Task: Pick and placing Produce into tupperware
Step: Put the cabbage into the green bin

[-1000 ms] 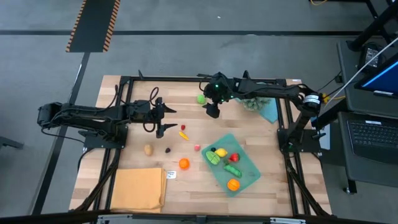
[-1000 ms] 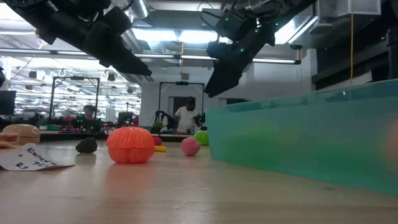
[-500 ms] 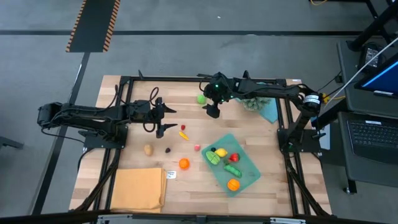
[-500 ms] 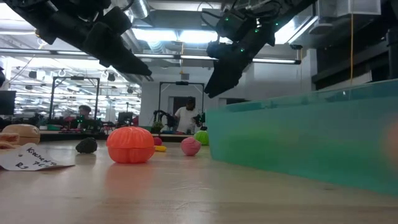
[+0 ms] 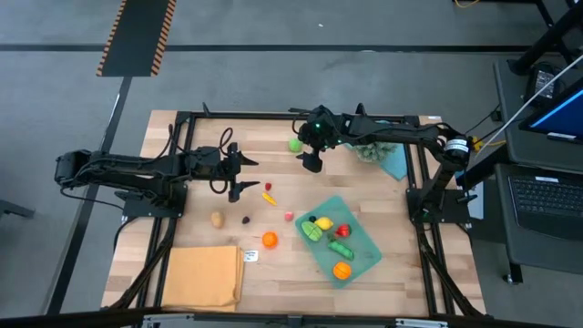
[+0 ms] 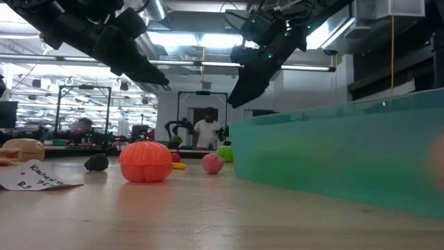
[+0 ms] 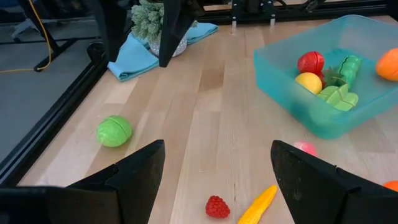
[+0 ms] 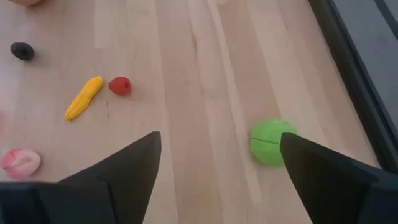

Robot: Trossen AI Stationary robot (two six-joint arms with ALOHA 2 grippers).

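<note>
From the low view I can't see into the tupperware point(image 6: 340, 149); its wall hides the contents and runs off the right edge. The paper tag point(image 6: 31, 177) is cut by the left edge, its writing unreadable. Far-off people are just blurs.

A ribbed orange toy fruit point(image 6: 145, 161) sits on the pale wooden tabletop point(image 6: 173, 215) beside the wall of a translucent teal-green plastic container point(image 6: 340, 154), with a small pink piece point(image 6: 212, 164), a green ball point(image 6: 225, 153) and a dark lump point(image 6: 96, 162) farther back. At the left edge lie a handwritten white paper note point(image 6: 31, 177) and a tan piece point(image 6: 23, 148). Two dark robot arms point(image 6: 104, 35) hang above the table, and a person point(image 6: 206, 130) stands in the brightly lit room behind.
</note>
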